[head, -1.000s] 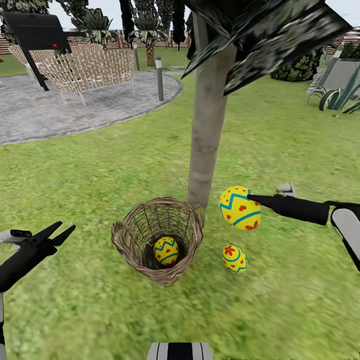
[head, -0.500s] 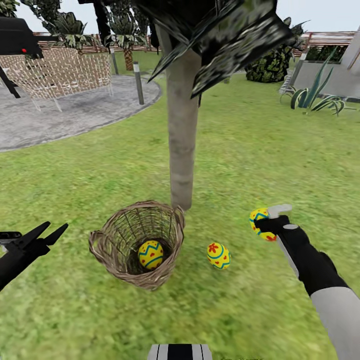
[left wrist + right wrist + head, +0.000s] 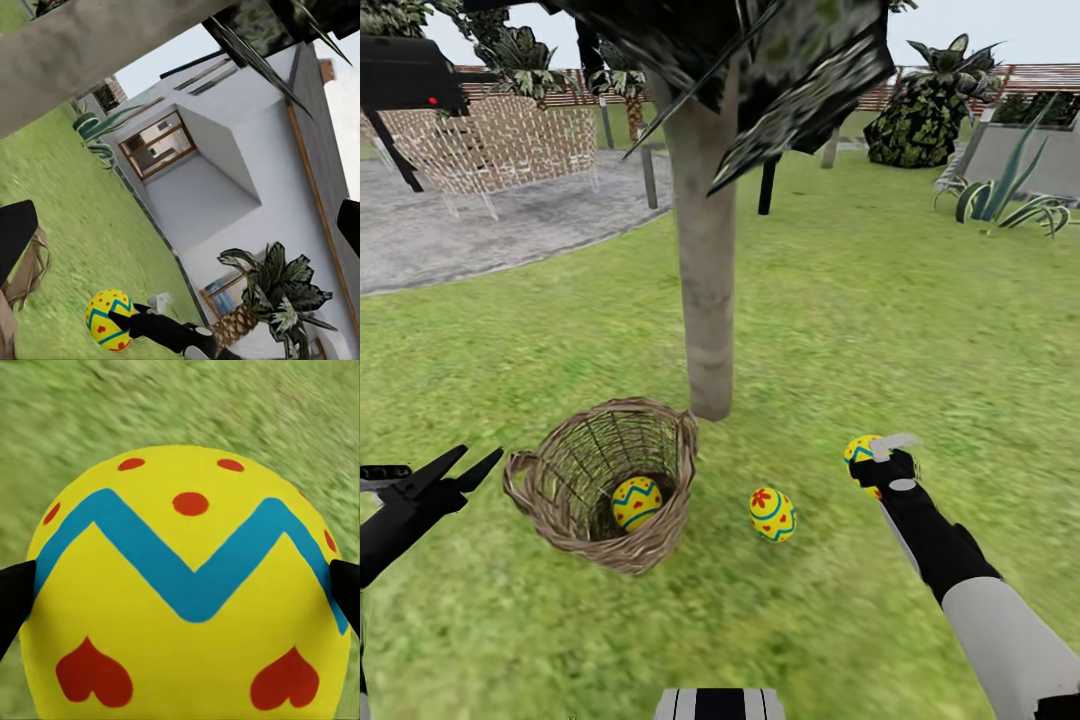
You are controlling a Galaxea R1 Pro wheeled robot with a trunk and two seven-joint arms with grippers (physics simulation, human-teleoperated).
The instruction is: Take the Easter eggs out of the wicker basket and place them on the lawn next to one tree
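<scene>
The right gripper (image 3: 877,462) grips an egg (image 3: 859,455) right of the tree (image 3: 707,290). Another egg (image 3: 772,514) lies between it and the basket (image 3: 600,485), which holds a third (image 3: 636,502). The left gripper (image 3: 462,468) hangs wide.

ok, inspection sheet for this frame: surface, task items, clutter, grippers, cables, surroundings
Surface: lawn, flat green grass.
Job's things: wicker basket tilted on the grass near the tree trunk, one Easter egg inside. Second egg lies on the grass between the basket and the right arm. Third egg is in the right gripper; its blue zigzag and red hearts show in the right wrist view.
Clutter: nothing seen.
Grippers: right shut on the third egg, low over the grass; left gripper open, empty, beside the basket.
Cables: nothing seen.
Surroundings: grey patio with wicker chair, bush, white house.
</scene>
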